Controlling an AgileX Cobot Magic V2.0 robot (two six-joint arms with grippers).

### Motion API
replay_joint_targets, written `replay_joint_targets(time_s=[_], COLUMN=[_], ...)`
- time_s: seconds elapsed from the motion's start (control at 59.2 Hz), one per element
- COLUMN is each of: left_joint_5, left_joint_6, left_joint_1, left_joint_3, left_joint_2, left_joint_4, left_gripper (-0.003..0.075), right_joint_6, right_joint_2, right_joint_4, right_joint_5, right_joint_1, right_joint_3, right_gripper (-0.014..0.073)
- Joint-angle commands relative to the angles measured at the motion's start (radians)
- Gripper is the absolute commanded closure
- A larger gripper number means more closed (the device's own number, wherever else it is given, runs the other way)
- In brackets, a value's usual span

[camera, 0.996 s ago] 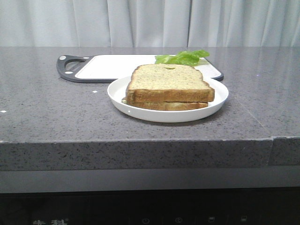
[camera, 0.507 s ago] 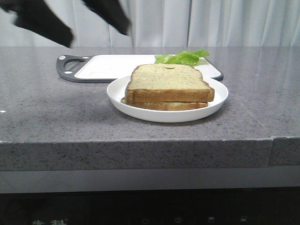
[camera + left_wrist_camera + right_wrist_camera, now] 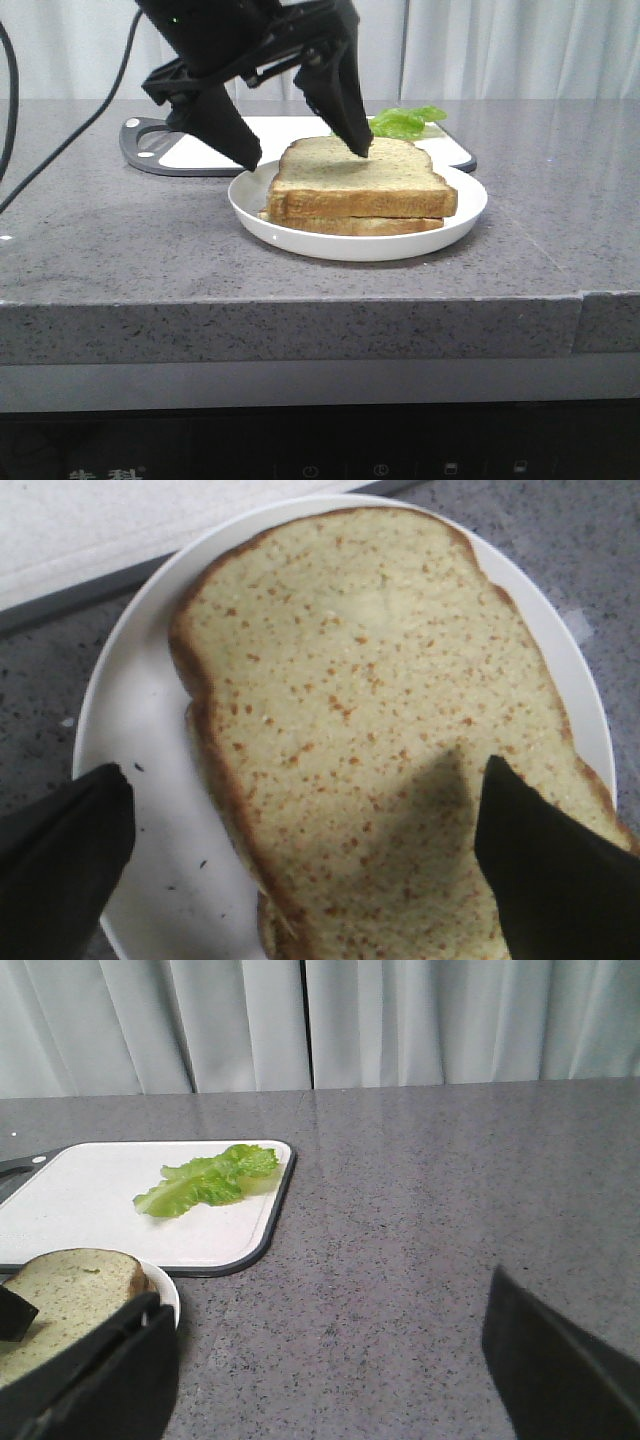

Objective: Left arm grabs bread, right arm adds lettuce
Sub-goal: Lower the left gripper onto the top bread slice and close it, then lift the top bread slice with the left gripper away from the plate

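Note:
The bread (image 3: 360, 180), a thick tan slice with a brown crust, lies on top of a thinner slice (image 3: 360, 226) on a white plate (image 3: 350, 247). My left gripper (image 3: 307, 158) is open just above it, with one finger over the plate's left side and the other over the bread's top. The left wrist view shows the bread (image 3: 370, 710) between the spread fingers (image 3: 60, 850), with no contact visible. The lettuce (image 3: 400, 122) lies on the cutting board behind the plate and also shows in the right wrist view (image 3: 205, 1182). My right gripper (image 3: 325, 1300) is open and empty over the counter to the right of the plate.
A white cutting board with a dark rim and handle (image 3: 230, 145) lies behind the plate, against a grey curtain backdrop. The grey stone counter (image 3: 120, 240) ends in a front edge near the camera. A black cable (image 3: 60, 140) hangs at the left.
My left arm has come in from the upper left and dropped over the plate, jaws open around the bread. The bread, plate and lettuce have not moved.

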Motion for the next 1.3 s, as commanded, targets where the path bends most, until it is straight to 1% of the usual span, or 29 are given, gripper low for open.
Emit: replay_joint_targets(time_s=[0.0, 0.051, 0.101, 0.169, 0.186, 0.287, 0.355, 0.439, 0.574, 0.827, 1.114, 1.283], left_joint_5=[-0.023, -0.019, -0.017, -0.010, -0.007, -0.004, -0.004, -0.004, -0.004, -0.016, -0.135, -0.157], left_joint_6=[-0.004, -0.004, -0.004, -0.004, -0.004, -0.004, -0.004, -0.004, -0.004, -0.004, -0.004, -0.004], left_joint_1=[-0.007, -0.007, -0.007, -0.007, -0.007, -0.007, -0.007, -0.007, -0.007, -0.007, -0.005, 0.014], left_joint_3=[-0.037, -0.041, -0.041, -0.041, -0.041, -0.041, -0.041, -0.041, -0.041, -0.041, -0.041, -0.041], left_joint_2=[-0.043, -0.043, -0.043, -0.043, -0.043, -0.043, -0.043, -0.043, -0.043, -0.048, -0.132, -0.194], left_joint_4=[-0.026, -0.026, -0.026, -0.026, -0.026, -0.026, -0.022, -0.010, 0.009, 0.037, 0.023, 0.010], left_gripper=[0.0115, 0.0179, 0.0269, 0.0366, 0.0402, 0.0546, 0.0619, 0.0677, 0.0742, 0.0741, 0.0741, 0.0741], right_joint_6=[-0.006, -0.006, -0.006, -0.006, -0.006, -0.006, -0.006, -0.006, -0.006, -0.006, -0.006, -0.006], right_joint_2=[0.013, 0.013, 0.013, 0.013, 0.013, 0.013, 0.013, 0.013, 0.013, 0.013, 0.013, 0.013], right_joint_4=[-0.011, -0.011, -0.011, -0.011, -0.011, -0.011, -0.011, -0.011, -0.011, -0.011, -0.011, -0.011], right_joint_5=[-0.075, -0.075, -0.075, -0.075, -0.075, -0.075, -0.075, -0.075, -0.075, -0.075, -0.075, -0.075], right_joint_1=[-0.005, -0.005, -0.005, -0.005, -0.005, -0.005, -0.005, -0.005, -0.005, -0.005, -0.005, -0.005], right_joint_3=[-0.036, -0.036, -0.036, -0.036, -0.036, -0.036, -0.036, -0.036, -0.036, -0.036, -0.036, -0.036], right_gripper=[-0.0036, -0.0036, -0.0036, -0.0036, -0.0036, -0.0036, -0.0036, -0.0036, -0.0036, -0.0036, -0.0036, -0.0036])
